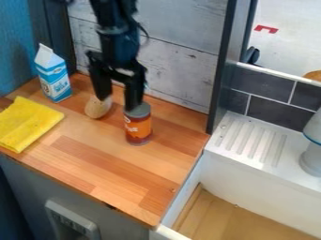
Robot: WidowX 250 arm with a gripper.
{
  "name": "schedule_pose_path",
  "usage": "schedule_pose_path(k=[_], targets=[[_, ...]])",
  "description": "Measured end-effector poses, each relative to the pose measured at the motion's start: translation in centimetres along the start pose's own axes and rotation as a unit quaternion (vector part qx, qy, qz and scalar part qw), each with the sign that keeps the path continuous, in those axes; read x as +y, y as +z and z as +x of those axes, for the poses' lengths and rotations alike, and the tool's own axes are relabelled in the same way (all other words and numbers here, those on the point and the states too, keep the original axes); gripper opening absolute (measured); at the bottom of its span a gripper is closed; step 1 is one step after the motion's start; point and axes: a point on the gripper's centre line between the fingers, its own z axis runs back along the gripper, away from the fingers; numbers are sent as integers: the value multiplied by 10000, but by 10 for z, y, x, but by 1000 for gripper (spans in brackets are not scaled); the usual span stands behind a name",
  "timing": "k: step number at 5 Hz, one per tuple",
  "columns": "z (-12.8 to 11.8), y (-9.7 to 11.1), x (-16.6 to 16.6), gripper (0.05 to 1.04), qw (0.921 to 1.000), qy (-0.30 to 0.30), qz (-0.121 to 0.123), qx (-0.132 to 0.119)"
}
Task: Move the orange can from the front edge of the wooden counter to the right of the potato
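pincer [117, 97] open, nothing gripped, above the table [94, 161], upper left of centre. one tip at the can [138, 130], other at the brown thing [97, 108]; contact unclear. reads as pre-grasp alignment; gripping either calls for centring over it first.

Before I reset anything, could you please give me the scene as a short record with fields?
gripper: open, hanging over the back of the wooden counter
nearest things: can with orange label and rounded tan item, both by the fingertips
contact: cannot tell
can: upright, grey top
carton: blue and white, upright near the back wall
cloth: yellow, lying flat at the counter's left in the picture
right of counter: white sink with ridged drainboard
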Motion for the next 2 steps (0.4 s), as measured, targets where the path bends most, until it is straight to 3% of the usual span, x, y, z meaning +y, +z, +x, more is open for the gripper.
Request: schedule_pose_path(k=[1, 2], targets=[[-34, 26, 6, 1001, 9979, -297, -342, -465], [-58, 38, 35, 1001, 9988, -229, -4, -439]])
